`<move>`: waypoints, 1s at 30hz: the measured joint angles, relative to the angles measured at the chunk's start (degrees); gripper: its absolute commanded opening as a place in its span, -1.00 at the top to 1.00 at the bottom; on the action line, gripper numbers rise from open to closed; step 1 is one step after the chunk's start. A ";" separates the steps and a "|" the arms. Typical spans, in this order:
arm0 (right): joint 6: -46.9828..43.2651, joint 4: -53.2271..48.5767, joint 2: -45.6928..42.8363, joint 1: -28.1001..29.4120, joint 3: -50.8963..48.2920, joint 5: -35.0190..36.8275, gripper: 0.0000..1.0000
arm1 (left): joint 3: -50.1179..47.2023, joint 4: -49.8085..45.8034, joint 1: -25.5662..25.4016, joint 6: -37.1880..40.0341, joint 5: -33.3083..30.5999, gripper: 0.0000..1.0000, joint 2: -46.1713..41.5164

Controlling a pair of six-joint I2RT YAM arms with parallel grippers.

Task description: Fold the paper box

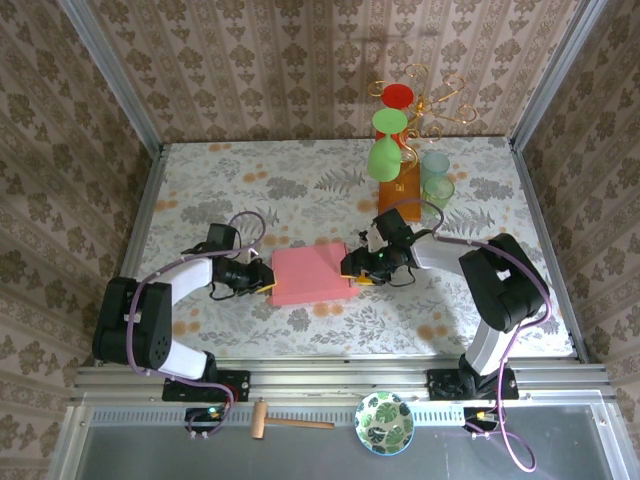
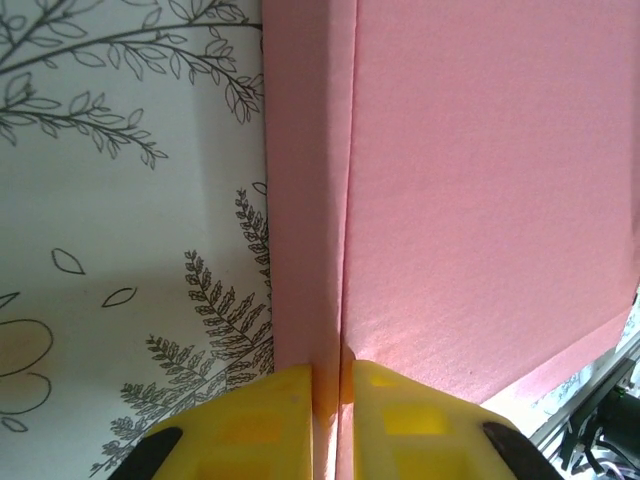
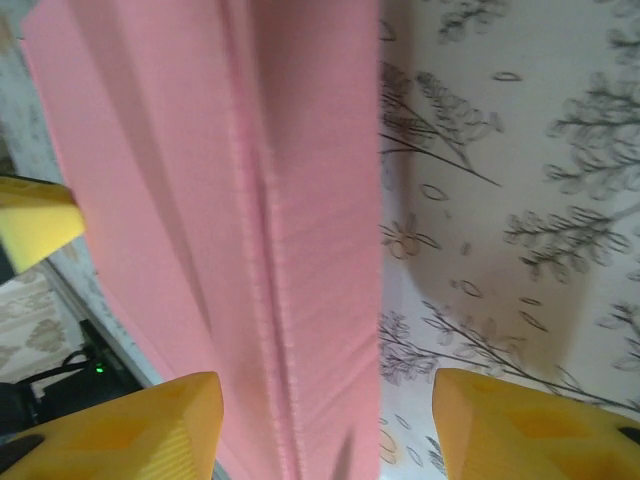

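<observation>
Top view: paper box [image 1: 310, 275] lies flat mid-table, with the left gripper [image 1: 264, 283] at its left edge and the right gripper [image 1: 356, 272] at its right edge; finger gaps are unreadable there. Left wrist cam: yellow fingers [image 2: 270, 415] nearly closed, pinching a pink fold of the box. Right wrist cam: fingers [image 3: 150, 425] spread wide, straddling the box edge, contact unclear.

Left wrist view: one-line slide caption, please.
Left claw pinching a folded edge of the pink paper box, leaf-print tabletop alongside.
</observation>
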 measured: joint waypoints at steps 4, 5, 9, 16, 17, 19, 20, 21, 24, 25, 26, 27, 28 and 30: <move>2.34 5.42 1.86 0.02 -0.24 -4.09 -0.16 | 0.00 -0.04 0.55 0.52 0.76 0.72 0.31; 2.73 6.51 2.60 0.15 -0.24 -4.83 -0.16 | 0.00 -0.04 0.74 0.59 1.03 0.72 0.46; 4.50 9.31 4.76 0.90 -0.24 -6.84 -0.14 | 0.00 0.00 1.14 0.72 1.62 0.72 0.79; 9.92 15.37 6.16 1.55 -0.79 -7.30 0.06 | -0.46 1.36 3.04 0.50 2.01 0.67 0.68; 11.34 16.33 6.58 1.75 -0.92 -7.30 0.09 | -0.70 1.97 3.30 0.37 1.81 0.65 0.31; 13.86 18.43 7.06 2.21 -1.01 -7.23 0.17 | -1.57 3.21 3.54 -0.44 0.52 0.57 -1.36; 15.45 19.61 7.10 2.62 -1.14 -7.04 0.22 | -2.19 3.76 3.67 -1.07 -0.55 0.51 -2.80; 17.16 20.79 7.08 3.13 -1.36 -6.88 0.26 | -2.78 4.11 3.78 -1.97 -1.68 0.43 -4.81; 22.12 23.32 6.91 4.02 -1.70 -6.80 0.32 | -3.52 5.40 3.80 -6.03 -4.44 0.23 -11.91; 23.54 23.87 6.69 4.15 -1.70 -6.69 0.32 | -3.50 6.10 4.04 -7.76 -4.68 0.20 -13.84; 25.35 24.35 6.36 4.28 -1.70 -6.67 0.32 | -3.48 7.41 4.33 -9.99 -4.72 0.14 -15.63; 27.19 24.65 6.05 4.26 -1.70 -6.64 0.33 | -3.48 8.87 4.87 -12.74 -4.72 0.11 -17.00; 28.65 24.68 5.81 4.26 -1.70 -6.64 0.33 | -3.50 10.03 5.46 -15.08 -4.81 0.06 -17.81; 32.33 24.65 5.27 4.11 -1.70 -6.75 0.33 | -4.09 13.14 7.02 -20.26 -5.81 -0.18 -19.82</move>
